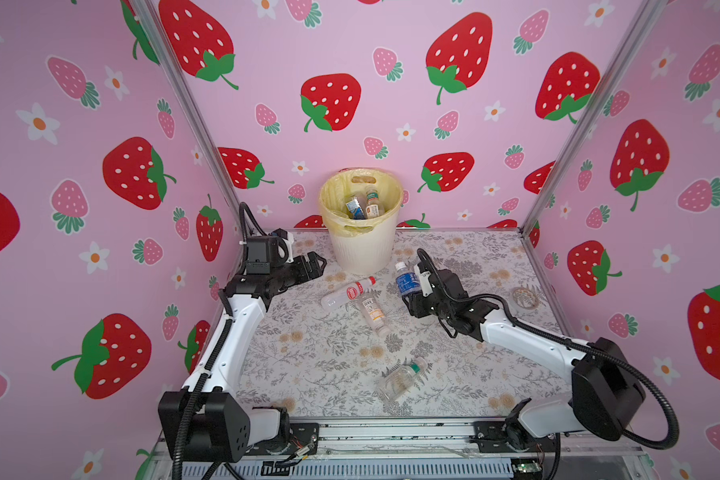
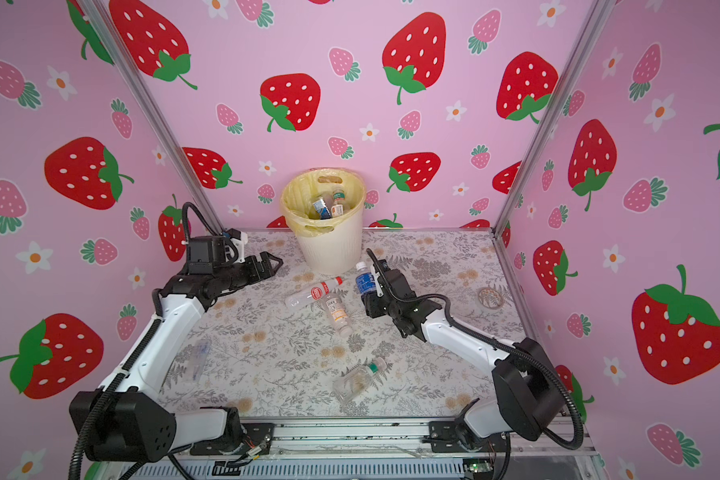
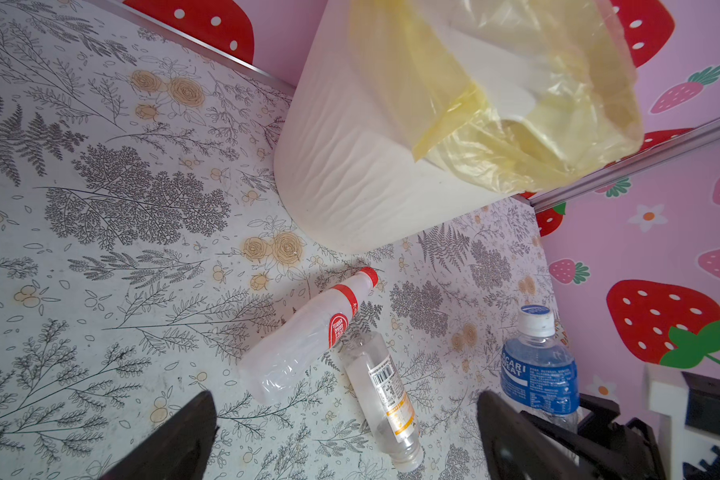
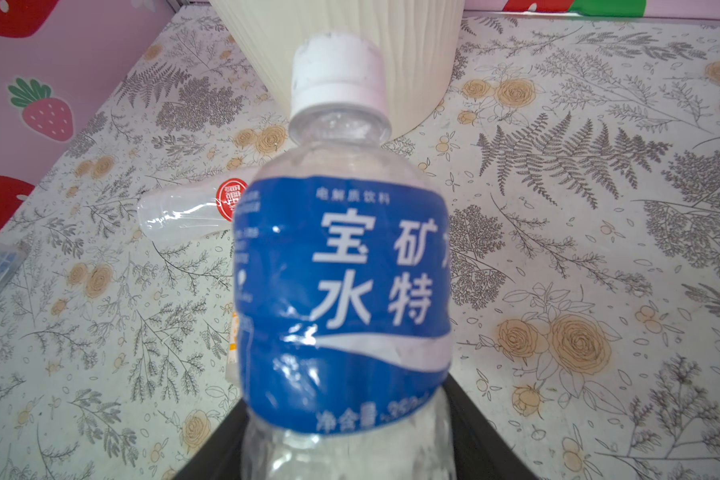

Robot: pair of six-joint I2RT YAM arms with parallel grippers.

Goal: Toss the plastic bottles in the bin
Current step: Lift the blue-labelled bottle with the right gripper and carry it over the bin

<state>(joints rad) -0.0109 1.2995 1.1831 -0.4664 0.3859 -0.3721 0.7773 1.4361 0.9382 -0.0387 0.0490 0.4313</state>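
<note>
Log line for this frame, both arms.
right end effector: shut on blue-label bottle | left end effector: open, empty | loose: red-cap bottle, orange-label bottle, green-cap bottle | bin: bottles inside

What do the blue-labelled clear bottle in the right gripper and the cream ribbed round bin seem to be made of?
The blue-labelled clear bottle: likely thin plastic, glossy; see-through, crinkled wall. The cream ribbed round bin: probably moulded plastic, matte; fine vertical ribs.

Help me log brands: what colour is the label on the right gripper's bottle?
The bottle has a blue label with white lettering, clearest in the right wrist view.
</note>
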